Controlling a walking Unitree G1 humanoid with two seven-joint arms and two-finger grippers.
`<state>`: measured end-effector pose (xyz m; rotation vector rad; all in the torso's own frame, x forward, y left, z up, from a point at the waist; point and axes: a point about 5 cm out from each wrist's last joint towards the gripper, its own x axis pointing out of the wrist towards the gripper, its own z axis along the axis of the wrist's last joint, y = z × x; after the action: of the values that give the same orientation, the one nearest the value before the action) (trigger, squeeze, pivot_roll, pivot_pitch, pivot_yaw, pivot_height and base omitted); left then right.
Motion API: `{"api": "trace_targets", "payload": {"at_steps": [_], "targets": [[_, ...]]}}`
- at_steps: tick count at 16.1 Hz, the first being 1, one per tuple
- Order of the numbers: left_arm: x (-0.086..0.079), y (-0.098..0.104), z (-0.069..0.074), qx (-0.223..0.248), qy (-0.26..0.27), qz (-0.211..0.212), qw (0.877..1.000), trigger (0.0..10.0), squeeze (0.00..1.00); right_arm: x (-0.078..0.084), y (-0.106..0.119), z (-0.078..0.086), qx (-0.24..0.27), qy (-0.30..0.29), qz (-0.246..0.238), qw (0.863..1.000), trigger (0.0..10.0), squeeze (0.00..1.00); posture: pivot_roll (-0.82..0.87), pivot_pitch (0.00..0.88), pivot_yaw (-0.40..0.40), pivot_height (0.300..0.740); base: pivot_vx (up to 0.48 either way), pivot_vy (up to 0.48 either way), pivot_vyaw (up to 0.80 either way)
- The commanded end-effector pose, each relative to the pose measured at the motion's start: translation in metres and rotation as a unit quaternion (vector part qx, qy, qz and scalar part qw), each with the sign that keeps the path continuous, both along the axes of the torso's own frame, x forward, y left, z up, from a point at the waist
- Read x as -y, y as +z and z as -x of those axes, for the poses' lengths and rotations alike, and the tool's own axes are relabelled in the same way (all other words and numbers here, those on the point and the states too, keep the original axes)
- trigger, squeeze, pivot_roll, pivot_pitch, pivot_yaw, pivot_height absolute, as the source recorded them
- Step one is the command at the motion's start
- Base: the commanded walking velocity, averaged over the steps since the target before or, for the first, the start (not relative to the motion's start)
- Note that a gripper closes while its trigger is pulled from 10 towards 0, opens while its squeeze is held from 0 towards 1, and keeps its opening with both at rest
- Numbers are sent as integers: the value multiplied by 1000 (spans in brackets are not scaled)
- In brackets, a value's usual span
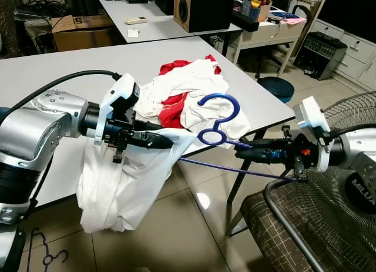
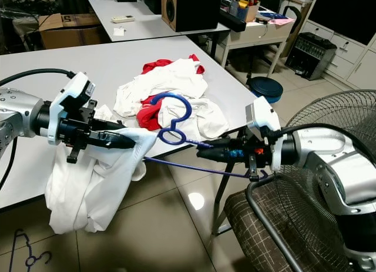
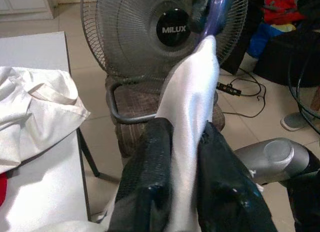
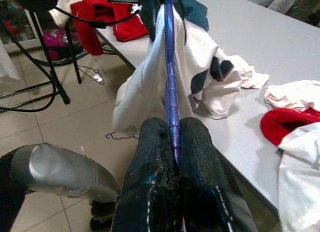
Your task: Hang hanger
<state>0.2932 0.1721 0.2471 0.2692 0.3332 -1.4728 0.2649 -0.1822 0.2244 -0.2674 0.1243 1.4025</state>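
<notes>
My right gripper [image 1: 239, 148] is shut on a blue hanger [image 4: 170, 66], just past the table's near right corner. The hanger's hook curls up over the clothes, and its lower bar [image 1: 235, 168] runs left into a white garment [image 1: 117, 190]. My left gripper [image 1: 166, 141] is shut on a fold of that garment [image 3: 187, 106], at the table's front edge. The rest of the cloth hangs down towards the floor. The two grippers face each other a short distance apart. The hanger's far end is hidden inside the cloth.
A pile of red and white clothes [image 1: 188, 93] lies on the grey table [image 1: 70, 66]. A standing fan [image 1: 358, 166] and a checked stool [image 1: 282, 225] are at the right. Another hanger [image 1: 50, 257] lies on the tiled floor at the lower left.
</notes>
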Motion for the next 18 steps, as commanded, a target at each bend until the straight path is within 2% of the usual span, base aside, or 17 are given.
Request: {"api": "trace_targets", "payload": {"at_steps": [1, 3, 5, 6, 7, 9, 10, 11, 12, 14, 16, 17, 18], "targets": [[-1, 6, 2, 15, -7, 12, 1000, 0, 0, 5, 5, -4, 11, -14, 4, 1000, 10000, 1000, 2, 0, -33, 740, 0, 0, 0], [-7, 2, 2, 15, 12, 15, 1000, 0, 0, 12, 12, -10, 16, -40, -10, 999, 10000, 1000, 3, 0, -35, 740, 0, 0, 0], [-16, -3, 0, 26, 51, 13, 998, 0, 0, 26, 30, -9, 37, -63, -52, 996, 10000, 1000, 6, 0, -39, 740, 0, 0, 0], [-24, -5, -6, 37, 105, 25, 993, 0, 0, 37, 47, -2, 54, -70, -102, 991, 10000, 1000, 8, 0, -36, 740, 0, 0, 0], [-30, -6, -10, 47, 140, 35, 988, 0, 0, 41, 56, 3, 62, -73, -137, 986, 10000, 1000, 6, 0, -32, 740, 0, 0, 0], [-33, -8, -9, 48, 151, 50, 986, 0, 0, 41, 65, 8, 69, -74, -188, 977, 10000, 1000, 6, 0, -22, 740, 0, 0, 0], [-33, -8, -9, 48, 151, 50, 986, 0, 0, 41, 65, 8, 69, -74, -188, 977, 10000, 1000, 6, 0, -22, 740, 0, 0, 0], [-35, -9, -8, 52, 154, 54, 985, 0, 0, 35, 67, 13, 68, -70, -213, 972, 10000, 1000, 6, 0, -15, 740, 0, 0, 0], [-36, -3, -11, 59, 168, 80, 981, 0, 0, 19, 54, 17, 51, -61, -199, 977, 10000, 1000, 4, 0, -5, 740, 0, 0, 0], [-30, 10, -13, 61, 159, 117, 978, 0, 0, -11, 15, 14, 24, -79, -146, 986, 10000, 1000, 12, 0, 0, 740, 0, 0, 0], [-26, 15, -13, 66, 150, 121, 979, 0, 0, -25, -3, 11, 16, -88, -122, 988, 10000, 1000, 16, 0, 3, 740, 0, 0, 0], [-20, 22, -12, 72, 134, 126, 980, 0, 0, -44, -20, 6, 5, -98, -113, 989, 10000, 1000, 18, 0, 6, 740, 0, 0, 0], [-16, 26, -11, 74, 127, 131, 980, 0, 0, -50, -28, 2, 6, -116, -109, 987, 10000, 1000, 22, 0, 5, 740, 0, 0, 0]]}}
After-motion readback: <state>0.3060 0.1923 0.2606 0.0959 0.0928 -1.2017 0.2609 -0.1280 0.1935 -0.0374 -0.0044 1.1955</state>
